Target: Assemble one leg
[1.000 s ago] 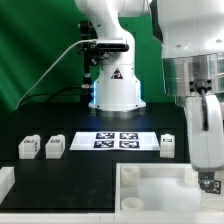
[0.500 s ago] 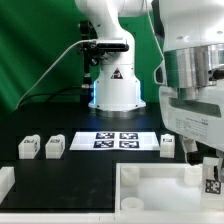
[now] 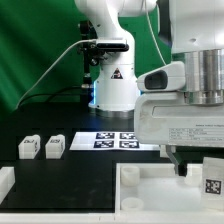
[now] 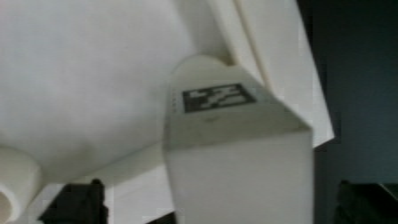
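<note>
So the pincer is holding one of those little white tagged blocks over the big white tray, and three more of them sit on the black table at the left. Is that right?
Not quite: the exterior view shows only two small white plastic block-like legs on the black table at its left, not three. And the pincer isn't holding the other tagged white leg: its fingers are open around it, over the large white tray-like panel.

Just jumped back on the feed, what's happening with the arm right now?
The arm's hand is low over the large white panel at the exterior view's right, with a tagged leg at its fingers; the wrist view shows that leg close up against the panel. The fingers are open, not clamped on it. Two more legs sit on the black table at the exterior view's left, beside the marker board.
</note>
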### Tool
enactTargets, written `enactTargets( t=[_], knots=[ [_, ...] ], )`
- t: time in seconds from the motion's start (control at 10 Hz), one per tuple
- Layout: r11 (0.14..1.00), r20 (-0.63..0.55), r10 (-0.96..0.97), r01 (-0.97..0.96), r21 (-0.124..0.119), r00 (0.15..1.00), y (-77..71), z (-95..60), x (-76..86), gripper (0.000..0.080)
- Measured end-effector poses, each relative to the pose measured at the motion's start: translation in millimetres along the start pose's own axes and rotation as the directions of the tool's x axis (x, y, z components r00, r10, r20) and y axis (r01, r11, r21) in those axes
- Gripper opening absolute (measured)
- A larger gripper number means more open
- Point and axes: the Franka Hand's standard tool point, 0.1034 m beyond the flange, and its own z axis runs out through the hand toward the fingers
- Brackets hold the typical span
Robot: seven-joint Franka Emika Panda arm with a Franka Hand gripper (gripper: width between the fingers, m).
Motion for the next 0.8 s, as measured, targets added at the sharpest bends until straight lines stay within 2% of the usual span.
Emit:
enactTargets(
  t=[0.1, 0.3, 0.4, 0.5, 0.6, 0.7, 0.8],
  knots=[
    [1.000, 0.001, 0.025, -0.025, 0.000, 1.000, -0.3, 0.3, -0.4, 0.0649],
    [0.999, 0.000, 0.044, -0.044, 0.000, 0.999, 0.2, 0.3, -0.1, 0.0371],
    [0.994, 0.002, 0.112, -0.112, 0.003, 0.994, -0.3, 0.5, -0.6, 0.0371],
    [0.971, 0.004, 0.241, -0.241, 0.000, 0.971, 1.5, 1.0, -0.8, 0.0291],
    [0.948, 0.005, 0.318, -0.318, -0.003, 0.948, 2.7, 1.2, -0.8, 0.0291],
    [0.895, 0.019, 0.447, -0.447, -0.008, 0.894, 4.6, 1.6, -1.0, 0.0291],
    [0.768, 0.049, 0.640, -0.640, -0.027, 0.767, 8.7, 1.7, -0.4, 0.0291]
  ],
)
